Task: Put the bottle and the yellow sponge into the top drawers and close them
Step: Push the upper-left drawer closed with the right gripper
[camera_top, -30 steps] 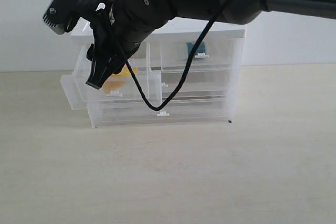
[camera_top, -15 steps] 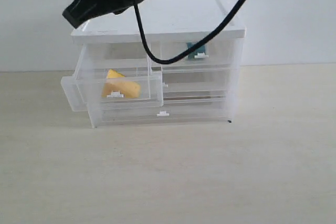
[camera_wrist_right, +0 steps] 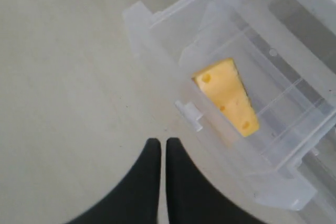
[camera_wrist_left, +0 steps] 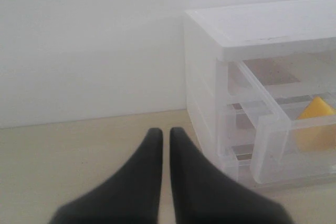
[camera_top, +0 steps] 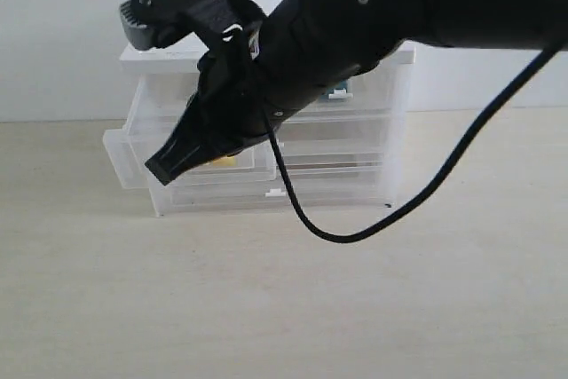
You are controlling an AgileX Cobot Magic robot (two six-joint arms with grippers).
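Nearest is bare pale table [camera_top: 266,308], with my black cable [camera_top: 417,197] sagging in a loop just above it. My right pincer [camera_wrist_right: 159,142] is closed tight, fingers together, nothing between them. In the exterior view that arm comes in from the right across the cabinet [camera_top: 395,130] front, tips angled down and to the left, in front of the pulled-out top left drawer [camera_top: 120,153]. Right wrist cam shows the tips over the table just outside that drawer's front wall, near its white handle tab [camera_wrist_right: 190,115], with a small gap, not touching. The yellow sponge [camera_wrist_right: 227,95] lies loose on the floor of that open drawer, a wedge with small holes in its face, apart from my fingers. The drawer stands well out of its slot and is not closed. My left pincer [camera_wrist_left: 165,131] is also closed with fingers pressed together and empty. It hangs over the table off the cabinet's side, and the exterior view does not show it. Its cam sees the white cabinet top, the open drawer and a corner of the sponge through the translucent plastic. Further back, the top right drawer [camera_top: 382,86] sits flush with the cabinet front. Only a teal sliver of the bottle [camera_top: 343,89] shows through it beside my arm, and I can't make out more. The lower full-width drawers [camera_top: 337,179] look pushed in. Plain white wall [camera_top: 53,33] behind everything
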